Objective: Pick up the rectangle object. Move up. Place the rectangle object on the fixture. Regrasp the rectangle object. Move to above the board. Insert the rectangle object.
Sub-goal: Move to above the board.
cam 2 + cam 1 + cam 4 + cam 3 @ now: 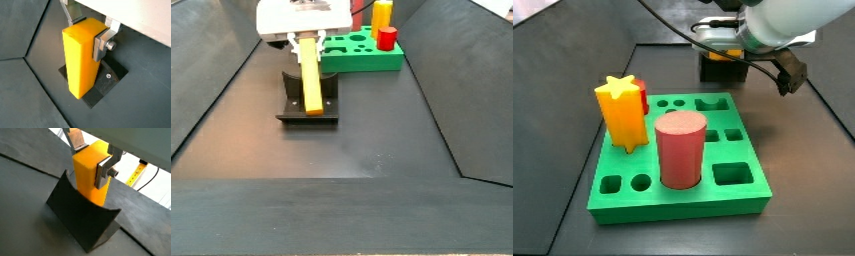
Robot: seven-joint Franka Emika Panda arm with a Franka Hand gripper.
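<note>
The rectangle object (89, 178), a long yellow-orange bar, leans at a slant with its lower end against the dark fixture (80, 223). It shows the same way in both wrist views (78, 62) and in a side view (309, 85). My gripper (91, 161) is shut on the bar's upper part, with silver fingers (101, 45) pressed on two opposite faces. The fixture's base plate (108, 80) lies on the dark floor (310, 110). The green board (673, 200) with shaped holes lies apart from the fixture (358, 60). In a side view the gripper (734, 45) hides most of the bar.
A yellow star-topped post (620, 115) and a red cylinder (680, 150) stand in the board. Sloped dark walls (225, 90) enclose the floor on both sides. A yellow-marked pole (137, 173) stands outside the rig.
</note>
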